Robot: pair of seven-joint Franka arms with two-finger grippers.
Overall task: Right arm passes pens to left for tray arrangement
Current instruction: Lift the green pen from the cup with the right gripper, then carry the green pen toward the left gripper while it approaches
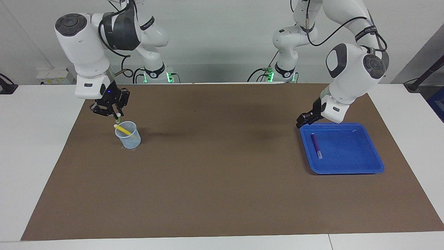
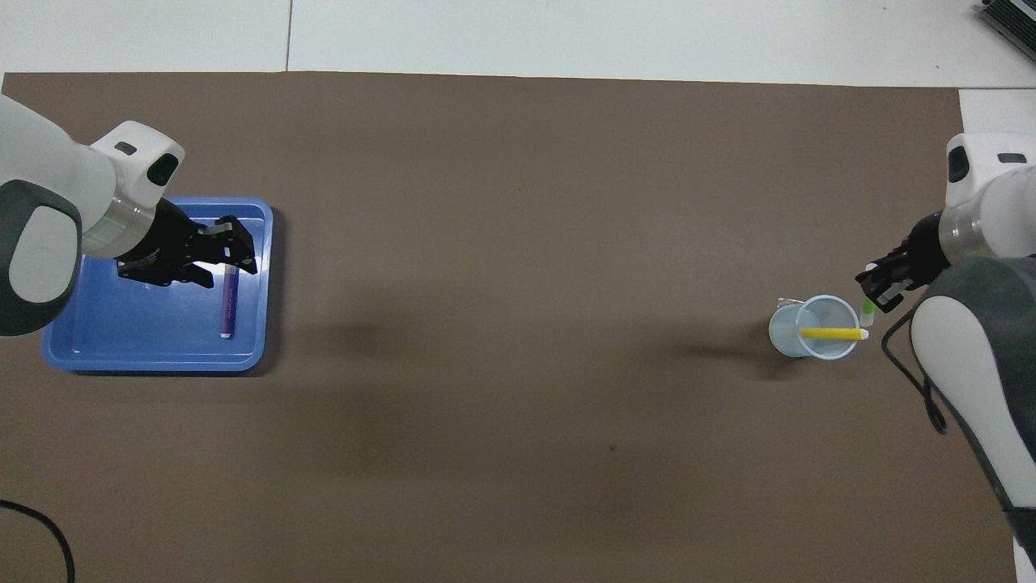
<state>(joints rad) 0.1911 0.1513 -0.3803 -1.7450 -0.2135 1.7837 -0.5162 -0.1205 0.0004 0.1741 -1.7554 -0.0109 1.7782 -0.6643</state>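
1. Right end effector (image 1: pixel 117 115) hangs above the clear cup (image 1: pixel 128 135), toward its side away from the robots, at the right arm's end of the table (image 1: pixel 222 194); blue light on at its base.
2. Its fingers are pinched on the green pen (image 2: pixel 868 307), which shows only as a short green bit below the fingertips, right at the cup rim.
3. Can't tell whether the green pen's lower end is inside the cup or just above the rim.
4. Yellow pen (image 1: pixel 122 129) sits in the cup, tilted, whitish end poking up at the rim on the side toward the right arm's end of the table.
5. Cup stands upright on the brown mat (image 1: pixel 222 166), well apart from the tray.
6. Left end effector (image 1: pixel 305 119) is up over the blue tray (image 1: pixel 347 163), above its rim that faces the table middle.
7. Its fingers are spread apart, nothing between them.
8. Purple pen (image 1: pixel 316 146) lies flat in the tray, along the rim that faces the table middle, whitish end pointing away from the robots.
9. The left end effector is not touching the purple pen; in the overhead view the fingertips only cover the pen's end away from the robots.
10. Tray sits flat on the mat at the left arm's end of the table, reaching farther from the robots than the cup does.
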